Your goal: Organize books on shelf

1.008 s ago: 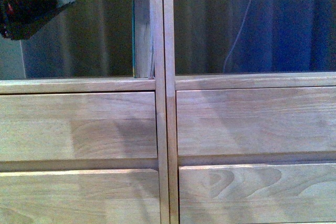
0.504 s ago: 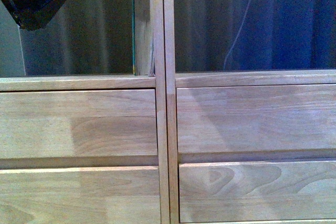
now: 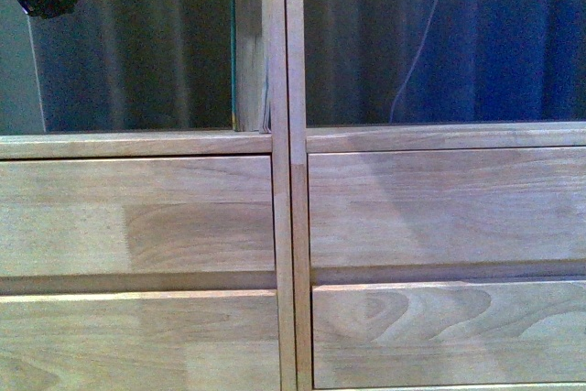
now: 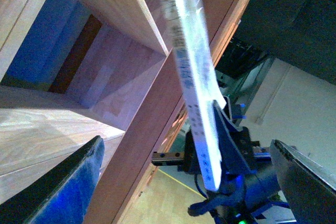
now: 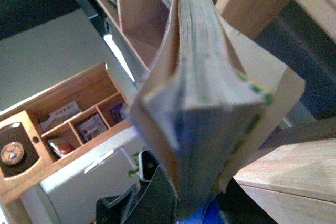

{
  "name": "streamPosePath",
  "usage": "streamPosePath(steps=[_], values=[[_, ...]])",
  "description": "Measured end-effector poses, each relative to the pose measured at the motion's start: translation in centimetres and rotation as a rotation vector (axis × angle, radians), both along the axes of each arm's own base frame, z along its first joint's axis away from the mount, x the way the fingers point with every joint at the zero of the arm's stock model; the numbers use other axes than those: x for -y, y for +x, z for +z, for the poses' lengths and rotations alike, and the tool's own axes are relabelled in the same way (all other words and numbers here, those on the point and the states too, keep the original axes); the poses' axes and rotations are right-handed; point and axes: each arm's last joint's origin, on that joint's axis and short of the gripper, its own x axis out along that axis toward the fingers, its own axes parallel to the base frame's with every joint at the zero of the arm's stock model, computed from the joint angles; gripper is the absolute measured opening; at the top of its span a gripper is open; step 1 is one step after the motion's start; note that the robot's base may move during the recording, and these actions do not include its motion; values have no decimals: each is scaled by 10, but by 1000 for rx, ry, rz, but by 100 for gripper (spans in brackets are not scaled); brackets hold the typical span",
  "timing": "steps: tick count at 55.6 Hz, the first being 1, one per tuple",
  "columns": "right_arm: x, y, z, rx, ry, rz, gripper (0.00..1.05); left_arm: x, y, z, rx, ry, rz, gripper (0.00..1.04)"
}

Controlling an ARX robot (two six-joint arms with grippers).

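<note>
shelf [image 3: 137, 217]: pale matt wood, smooth | paperback [image 4: 189, 66]: glossy paper cover | thick book [image 5: 205, 77]: rough beige paper pages

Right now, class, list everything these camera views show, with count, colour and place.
Shelf: one, light wood, filling the front view.
Drawer fronts: four, light wood, below the cubbies.
Thin paperback: one, white-grey, middle of left wrist view.
Thick book: one, beige pages, close before the right wrist camera.
Cable: one, white, behind the right cubby.
Cabinet: one, darker wood, right wrist background.
Left end effector: one, blue-black, open, not touching that paperback.
Right end effector: one, black, closed on that book.
</note>
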Motion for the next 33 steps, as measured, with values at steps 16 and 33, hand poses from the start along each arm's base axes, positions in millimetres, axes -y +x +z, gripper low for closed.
streamPosePath(steps=[16, 33], values=[[19, 11, -14, -59, 45, -52, 7, 0, 0, 0, 0, 0, 0, 97], [-7, -4, -30, -51, 22, 73, 7, 6, -1, 0, -12, -8, -25, 97]])
